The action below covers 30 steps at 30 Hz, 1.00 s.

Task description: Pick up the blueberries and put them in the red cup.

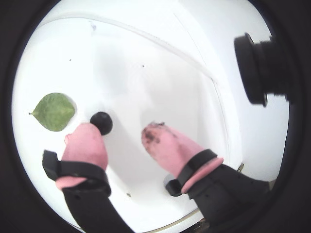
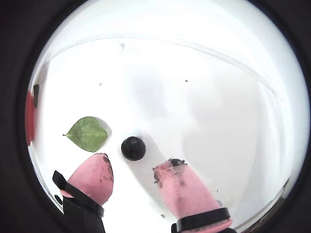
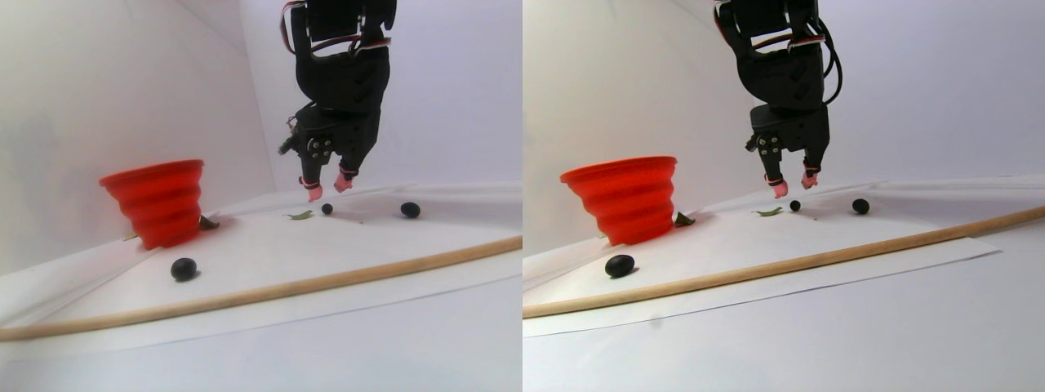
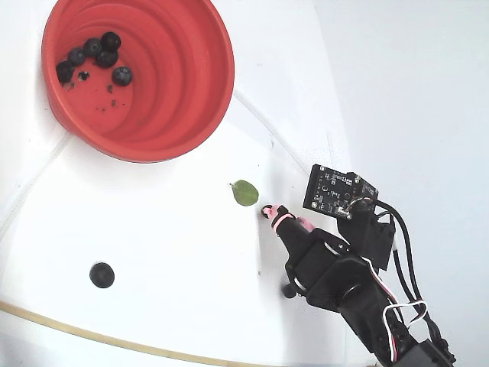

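- Our gripper (image 1: 124, 131) hangs just above the white sheet (image 1: 146, 73) with its two pink fingertips (image 1: 165, 141) spread well apart and nothing between them; we judge this is the stance for coming down around a berry, not for carrying one.
- The blueberry we are after (image 1: 101, 123) lies on the sheet just ahead of the tips. In a wrist view it sits close against the left tip, while in another wrist view (image 2: 133, 148) it lies more nearly between the two, so we cannot say whether it is touching a pad (the fisheye bends things a good deal).
- A small green leaf (image 2: 87, 133) lies flat just beside that berry, on the left in both wrist views; we would want the closing pads to miss it.
- The dark smears on the pink tips look to us like berry juice, which may make the grip a little slippery.
- The red cup (image 4: 191, 99) stands well apart from the gripper, upright with its mouth open, and already holds several blueberries (image 4: 95, 53) at its bottom.
- Loose berries remain on the sheet: one (image 4: 102, 274) near the wooden rod (image 3: 326, 282) along the sheet's edge, another (image 3: 410, 210) off to the right of the gripper in the stereo pair view.
- So we judge the task partly done.
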Motion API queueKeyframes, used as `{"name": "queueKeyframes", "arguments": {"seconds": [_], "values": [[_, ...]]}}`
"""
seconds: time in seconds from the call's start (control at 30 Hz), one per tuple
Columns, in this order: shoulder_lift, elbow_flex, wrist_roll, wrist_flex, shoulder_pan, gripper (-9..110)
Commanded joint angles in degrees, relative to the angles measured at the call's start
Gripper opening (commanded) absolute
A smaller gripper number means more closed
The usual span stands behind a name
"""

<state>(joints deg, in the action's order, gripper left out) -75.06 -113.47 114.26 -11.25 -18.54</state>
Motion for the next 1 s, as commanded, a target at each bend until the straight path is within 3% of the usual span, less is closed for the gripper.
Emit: {"name": "queueKeyframes", "arguments": {"seconds": [0.0,0.97], "values": [[-0.79,4.66,-0.26,-1.67,-0.09,18],[5.71,8.7,-2.72,-4.48,0.88,18]]}}
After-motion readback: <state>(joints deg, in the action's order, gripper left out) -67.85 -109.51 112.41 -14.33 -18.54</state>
